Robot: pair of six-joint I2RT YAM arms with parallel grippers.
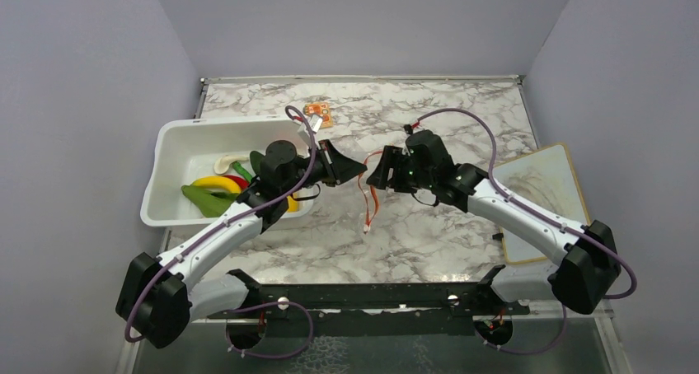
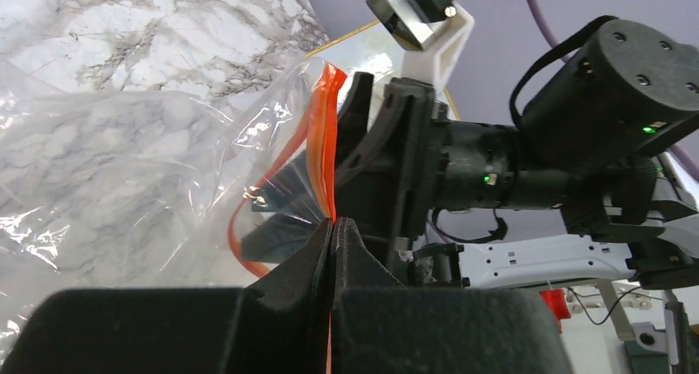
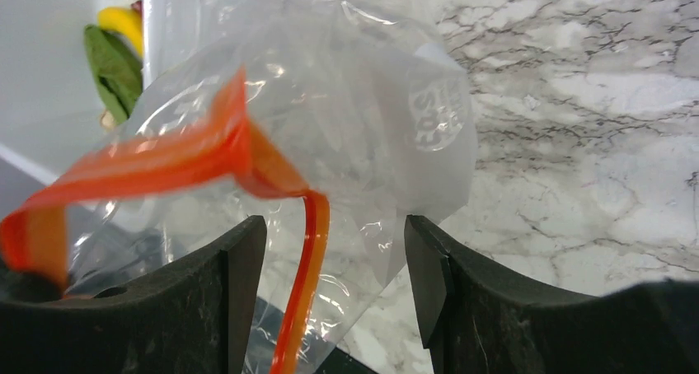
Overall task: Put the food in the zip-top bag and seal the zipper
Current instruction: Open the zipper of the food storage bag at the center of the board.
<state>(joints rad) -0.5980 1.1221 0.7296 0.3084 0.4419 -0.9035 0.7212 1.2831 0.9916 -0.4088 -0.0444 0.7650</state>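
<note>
The clear zip-top bag (image 2: pixel 124 160) hangs above the table between my two grippers. My left gripper (image 2: pixel 334 226) is shut on its orange-red zipper strip (image 2: pixel 326 127). In the top view the left gripper (image 1: pixel 356 169) faces the right gripper (image 1: pixel 377 175), and the strip (image 1: pixel 369 201) dangles below them. My right gripper (image 3: pixel 334 259) is open, with the bag (image 3: pixel 379 119) and a loop of the strip (image 3: pixel 307 259) between its fingers (image 3: pixel 239 292). The food lies in the white tub (image 1: pixel 177 135): a yellow banana (image 1: pixel 216 182), a green chilli (image 1: pixel 206 199) and other pieces. No food shows inside the bag.
A small orange packet (image 1: pixel 318 113) lies at the back of the marble table. A pale board (image 1: pixel 540 197) lies at the right edge. The tub wall (image 3: pixel 74 127) is close to the bag on the left.
</note>
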